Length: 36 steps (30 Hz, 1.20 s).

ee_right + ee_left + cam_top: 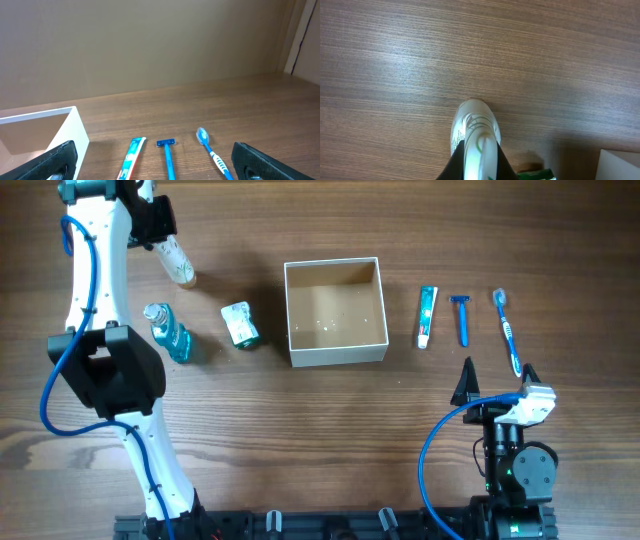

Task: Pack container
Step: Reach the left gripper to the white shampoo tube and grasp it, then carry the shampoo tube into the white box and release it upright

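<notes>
Container (335,312) (white walls, tan inside, nothing in it) sat mid-table (330,430), to the right of the left gripper (162,238). That gripper was clamped on one white bottle (181,268), its long axis slanting roughly containerward. Right gripper (497,372) stood spread, unloaded. One each: mouthwash bottle (170,332), toothbrush (508,330), toothpaste tube (427,316), razor (462,318), green packet (240,325).

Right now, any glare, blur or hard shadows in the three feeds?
Overhead: even light, sharp, bright specks on the container floor. Left wrist: pale sheen across the table, held bottle slightly soft up close. Right wrist: jaws dark and blurred at the lower corners, toothbrush and razor crisp.
</notes>
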### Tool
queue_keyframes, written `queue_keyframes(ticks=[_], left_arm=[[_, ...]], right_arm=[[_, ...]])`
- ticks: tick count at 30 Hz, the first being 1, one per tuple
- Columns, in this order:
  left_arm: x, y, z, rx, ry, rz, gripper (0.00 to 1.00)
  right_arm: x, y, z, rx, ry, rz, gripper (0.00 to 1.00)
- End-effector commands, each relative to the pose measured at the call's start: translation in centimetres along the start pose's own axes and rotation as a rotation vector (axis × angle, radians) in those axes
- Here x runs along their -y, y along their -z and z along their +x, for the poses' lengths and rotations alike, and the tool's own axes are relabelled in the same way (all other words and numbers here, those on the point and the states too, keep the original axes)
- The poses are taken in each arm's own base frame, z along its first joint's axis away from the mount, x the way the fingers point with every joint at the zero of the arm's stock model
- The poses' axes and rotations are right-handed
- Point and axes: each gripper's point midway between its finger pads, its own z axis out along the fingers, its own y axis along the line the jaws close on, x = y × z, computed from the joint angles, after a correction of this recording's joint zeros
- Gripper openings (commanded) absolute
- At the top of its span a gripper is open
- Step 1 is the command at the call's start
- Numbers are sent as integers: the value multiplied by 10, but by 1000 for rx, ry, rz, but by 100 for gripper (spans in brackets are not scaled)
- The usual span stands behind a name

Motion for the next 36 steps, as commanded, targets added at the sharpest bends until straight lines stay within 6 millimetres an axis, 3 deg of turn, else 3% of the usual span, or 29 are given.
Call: queue_keyframes(ticks=[1,6,10,12,13,16,22,27,31,36], left_arm=[[23,63,-27,150,31,128,4],[45,137,-34,282,-8,194,4],[76,208,-26,404,-74,243,4],[95,236,-17,446,-114,274,4],[115,258,-3,464,-155,304,4],[145,274,25,433,-206,353,4],[202,266,82,269,-306,422,4],[243,244,106,185,-396,444,4],[256,213,112,127,-423,391,4],[255,171,115,52,-430,299,4]], right_arm=[[0,0,-1,5,3,-4,100],[0,0,-1,5,3,-4,100],[0,0,-1,5,3,-3,100],[0,0,-1,5,3,-4,100],[0,0,-1,5,3,-4,100],[0,0,-1,5,3,-4,100],[0,0,-1,5,3,-4,100],[0,0,-1,5,2,-4,100],[0,0,-1,5,3,-4,100],[0,0,-1,5,2,-4,100]])
